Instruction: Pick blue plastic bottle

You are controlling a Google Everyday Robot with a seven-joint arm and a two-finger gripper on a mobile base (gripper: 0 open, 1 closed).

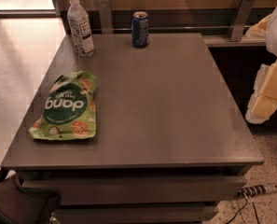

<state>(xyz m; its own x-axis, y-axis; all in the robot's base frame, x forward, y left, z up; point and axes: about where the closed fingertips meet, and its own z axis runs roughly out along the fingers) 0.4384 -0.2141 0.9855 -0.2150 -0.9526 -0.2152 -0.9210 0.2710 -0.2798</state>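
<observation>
Gripper [268,94]: pale yellow and white, hanging off the right edge of the grey flat-topped desk [175,115], well apart from every item; it is open. Camera view: the blue plastic bottle [80,27], tall and clear with a white screw cap and pale printed label, stands upright at the far left corner, judged free for a side approach. Short dark blue drink can [140,29] stands upright mid far edge, apart from it. Flat green snack pouch [65,107] lies by the left edge, nearer than the bottle.

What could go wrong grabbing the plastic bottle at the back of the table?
The plastic bottle stands tall and narrow near the far left corner, so a nudge could topple it off the edge. The hand hangs right of the table; crossing over, it might clip the blue can.
</observation>
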